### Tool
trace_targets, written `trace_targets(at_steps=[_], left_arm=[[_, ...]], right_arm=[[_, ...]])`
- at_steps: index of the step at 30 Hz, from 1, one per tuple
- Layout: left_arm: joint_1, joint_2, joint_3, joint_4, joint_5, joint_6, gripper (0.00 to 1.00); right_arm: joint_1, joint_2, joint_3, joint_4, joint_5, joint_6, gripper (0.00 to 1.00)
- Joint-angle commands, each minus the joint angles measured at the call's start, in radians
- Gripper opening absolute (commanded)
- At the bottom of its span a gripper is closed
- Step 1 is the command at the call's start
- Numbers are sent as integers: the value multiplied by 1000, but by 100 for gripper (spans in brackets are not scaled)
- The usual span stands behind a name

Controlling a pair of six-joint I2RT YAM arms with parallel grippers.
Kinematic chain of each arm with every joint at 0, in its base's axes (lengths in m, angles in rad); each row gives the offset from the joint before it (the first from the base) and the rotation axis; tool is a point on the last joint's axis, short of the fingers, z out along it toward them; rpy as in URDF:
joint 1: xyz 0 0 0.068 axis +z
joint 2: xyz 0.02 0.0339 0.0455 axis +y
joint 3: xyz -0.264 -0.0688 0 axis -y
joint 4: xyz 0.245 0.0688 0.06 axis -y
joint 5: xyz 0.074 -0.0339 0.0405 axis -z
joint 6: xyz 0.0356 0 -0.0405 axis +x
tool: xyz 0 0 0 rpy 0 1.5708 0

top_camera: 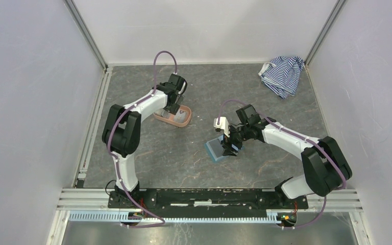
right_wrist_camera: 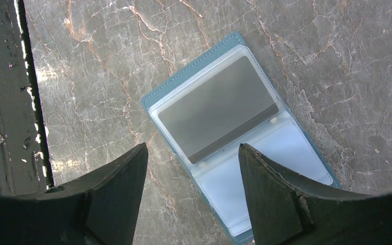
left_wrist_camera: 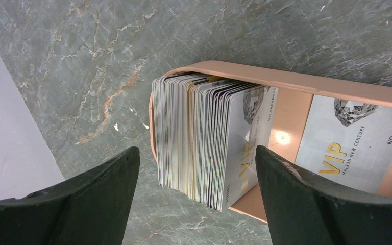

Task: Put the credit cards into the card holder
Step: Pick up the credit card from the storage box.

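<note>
Left gripper (left_wrist_camera: pixel 196 153): the jaws are spread wide and nothing is clamped between them.
Credit cards (left_wrist_camera: pixel 199 138): a thick stack is stood on edge directly beneath the left gripper, framed between its two fingers (left_wrist_camera: pixel 97 194). A clear gap is seen to the finger on the left of the wrist view. The other fingertip is just beside the front card, and contact there cannot be told.
Tray (left_wrist_camera: pixel 286 79): a salmon-pink tray is placed below the left gripper. The stack is held in its near end, and the rest runs out past the finger on the right of the view.
Single card (left_wrist_camera: pixel 352 138): it is laid flat on the tray floor, printed face up, outside the jaws and beyond that same finger.
Table (left_wrist_camera: pixel 71 61): a grey marbled top is seen under both grippers.
Right gripper (right_wrist_camera: pixel 193 148): the jaws are held apart and nothing is gripped.
Card holder (right_wrist_camera: pixel 296 148): it is laid open on the table straight below the right gripper, with the clear sleeves facing up, well apart from the left gripper.
Grey card (right_wrist_camera: pixel 219 117): it is seated in one clear sleeve of the card holder, seen through the gap between the right gripper's fingers.
Striped cloth (top_camera: pixel 282 74): it is crumpled in the far corner, well apart from the right gripper.
</note>
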Motion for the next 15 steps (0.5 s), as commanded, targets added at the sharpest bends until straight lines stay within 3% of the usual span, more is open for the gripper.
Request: trace_targets(at_steps=[1, 11, 15], left_arm=[[16, 7, 33, 9, 19, -10, 89], [103, 0, 55, -10, 228, -29, 90], [120, 1, 64, -25, 252, -32, 89]], right_arm=[[-1, -2, 40, -1, -34, -17, 73], [-3, -3, 41, -5, -36, -21, 73], [-4, -3, 41, -6, -37, -23, 73]])
